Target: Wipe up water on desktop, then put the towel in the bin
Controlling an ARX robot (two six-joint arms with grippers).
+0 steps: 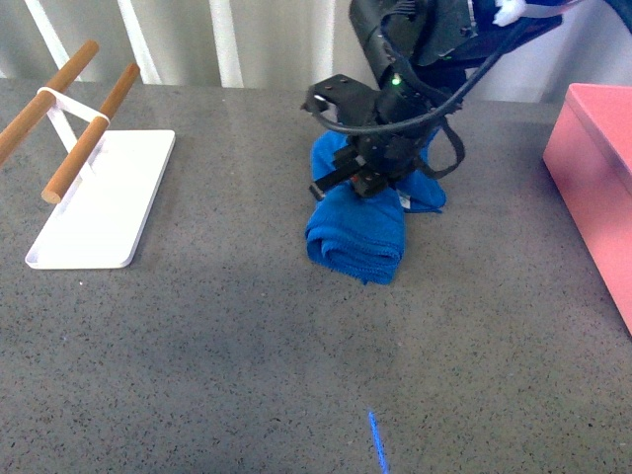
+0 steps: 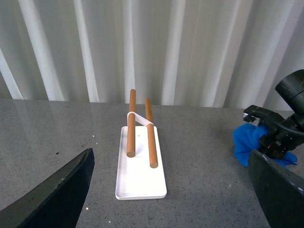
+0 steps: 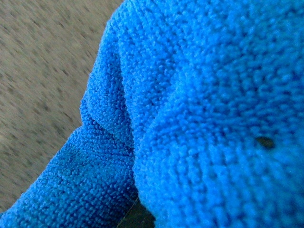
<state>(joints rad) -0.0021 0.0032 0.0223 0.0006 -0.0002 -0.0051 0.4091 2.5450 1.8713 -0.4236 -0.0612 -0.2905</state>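
The bright blue towel (image 1: 357, 235) lies bunched on the speckled dark-grey desktop (image 1: 227, 355), in the middle toward the back. My right gripper (image 1: 367, 184) is shut on the towel's top, its black body pressed into the cloth. In the right wrist view the towel (image 3: 199, 118) fills nearly the whole frame and hides the fingers. The pink bin (image 1: 597, 168) stands at the right edge. My left gripper (image 2: 173, 190) is open, held above the desktop with nothing between its fingers; the towel (image 2: 247, 142) shows off to one side of it. No water is plain to see on the desktop.
A flat white tray (image 1: 99, 202) with two wooden rods (image 1: 89, 133) sits at the back left, and the tray (image 2: 141, 171) lies straight ahead in the left wrist view. A thin blue streak (image 1: 377, 442) marks the desktop near the front. White slatted panels back the scene.
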